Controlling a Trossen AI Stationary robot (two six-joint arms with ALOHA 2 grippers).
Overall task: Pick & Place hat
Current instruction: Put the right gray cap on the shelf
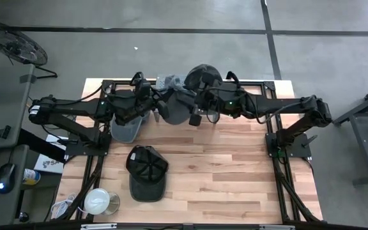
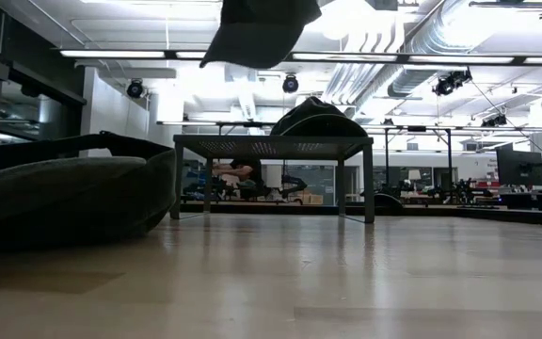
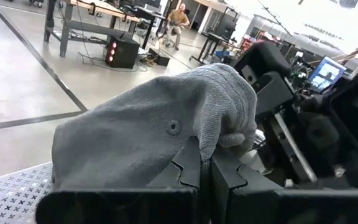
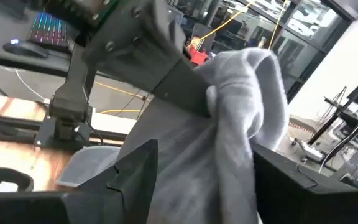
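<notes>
From above, I see both arms meeting at the table's far edge, where a soft grey knit hat (image 1: 176,107) hangs between the left gripper (image 1: 160,106) and the right gripper (image 1: 195,110). A black baseball cap (image 1: 147,172) lies flat on the wooden table (image 1: 235,172), and another dark cap (image 1: 203,75) sits at the far edge.

At table level, a dark cap hangs overhead.

My left wrist camera shows that gripper's fingers (image 3: 194,171) clamped tight on the grey fabric.

My right wrist camera shows fingers (image 4: 135,165) spread wide around the hat, without a clear grip.
</notes>
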